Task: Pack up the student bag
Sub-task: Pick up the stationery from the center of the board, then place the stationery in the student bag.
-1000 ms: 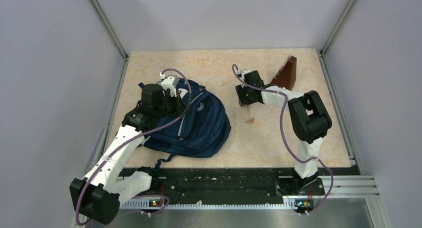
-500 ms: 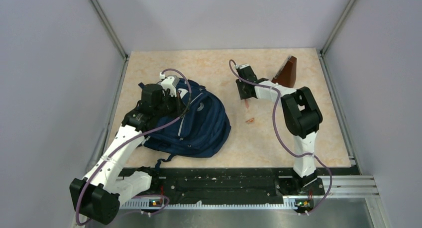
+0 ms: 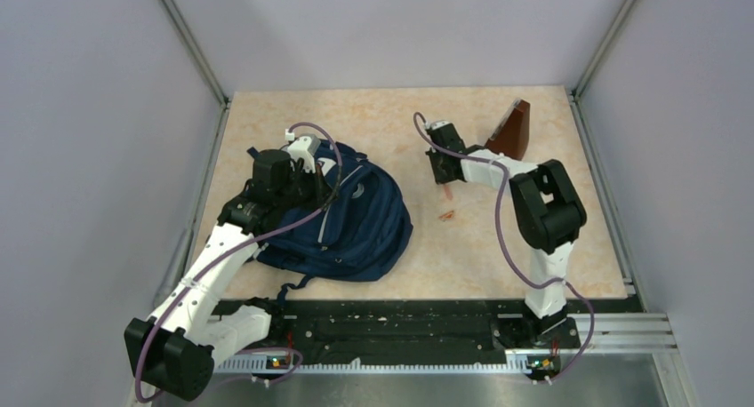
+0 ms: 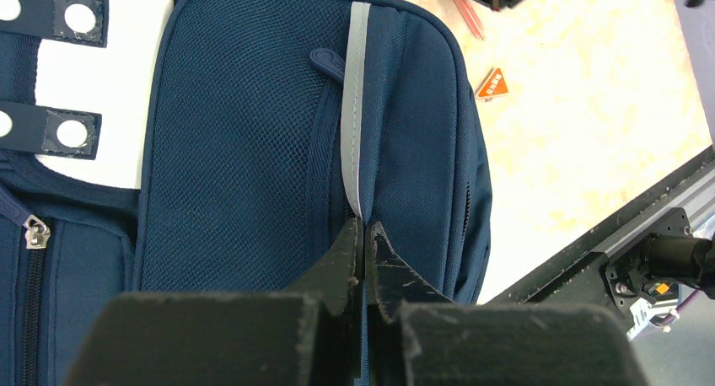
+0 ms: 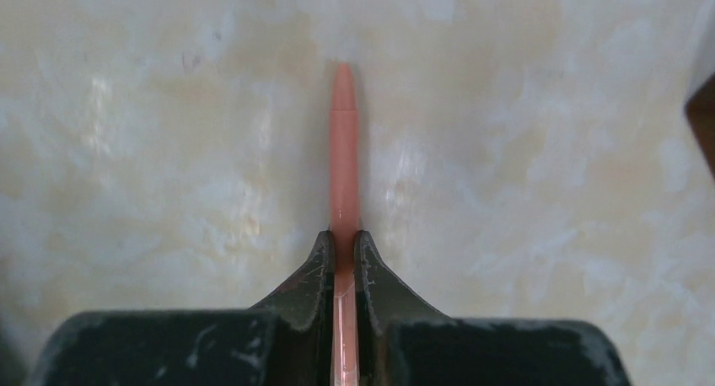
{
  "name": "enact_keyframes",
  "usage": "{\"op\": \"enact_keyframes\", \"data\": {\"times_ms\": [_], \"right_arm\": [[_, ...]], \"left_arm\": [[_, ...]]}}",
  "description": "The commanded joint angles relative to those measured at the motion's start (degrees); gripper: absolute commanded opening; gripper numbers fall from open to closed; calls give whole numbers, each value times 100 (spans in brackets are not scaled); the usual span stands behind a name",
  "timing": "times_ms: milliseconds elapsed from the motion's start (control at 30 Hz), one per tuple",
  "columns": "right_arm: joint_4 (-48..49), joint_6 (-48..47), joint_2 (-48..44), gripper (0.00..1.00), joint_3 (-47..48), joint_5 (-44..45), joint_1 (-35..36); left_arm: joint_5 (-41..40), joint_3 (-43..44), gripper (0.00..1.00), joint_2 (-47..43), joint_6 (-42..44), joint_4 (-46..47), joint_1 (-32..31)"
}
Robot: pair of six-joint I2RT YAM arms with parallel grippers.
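The student bag (image 3: 364, 225), navy blue with a grey trim stripe (image 4: 357, 108) and white patches (image 4: 101, 91), lies on the left half of the table. My left gripper (image 3: 311, 187) rests on its upper part, and its jaws (image 4: 363, 234) are shut on the bag's seam where the grey stripe ends. My right gripper (image 3: 445, 176) is low over the table to the right of the bag. It is shut on a salmon-pink pen (image 5: 343, 150), which sticks out ahead of the fingertips (image 5: 344, 238) over the marbled tabletop. The pen (image 3: 447, 192) shows just below the gripper.
A small orange triangular piece (image 3: 446, 215) lies on the table between the bag and the right arm, also in the left wrist view (image 4: 493, 84). A brown wedge-shaped object (image 3: 511, 130) stands at the back right. Metal rails and grey walls border the table.
My right gripper has closed on the pink pen, after moving slightly back and left. The left arm and the bag have not moved.
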Motion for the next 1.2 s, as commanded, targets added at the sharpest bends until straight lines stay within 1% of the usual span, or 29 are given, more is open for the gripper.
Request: {"op": "enact_keyframes", "data": {"times_ms": [0,133,300,367,467,533,700,833,967,1167], "right_arm": [[-265,319,-1178,0,-610,-150,99],[-281,816,-2319,0,-1355,-757,121],[-119,1563,-3456,0,-2099,-1863,156],[-39,1939,-3807,0,-2310,-2290,158],[363,2652,-4219,0,-2616,-3159,189],[608,3029,-4398,0,-2735,-3378,406],[1067,3701,-4348,0,-2613,-3288,1343],[1453,4258,-3927,0,-2337,-3096,1987],[1458,4620,-3521,0,-2064,-3003,2272],[1835,5004,-3191,0,-2148,-2627,2427]], "left_arm": [[99,48,0,-177,-4,444,-7],[76,31,0,-214,-12,466,-2],[143,41,0,-188,-30,470,-2],[153,31,0,-201,-30,470,-7],[157,21,0,-223,-43,494,-6],[179,20,0,-219,-54,494,-6],[201,24,0,-206,-56,505,-5],[207,16,0,-218,-56,505,-7],[190,19,0,-248,-48,505,-7],[228,13,0,-284,-56,514,-11]]}}
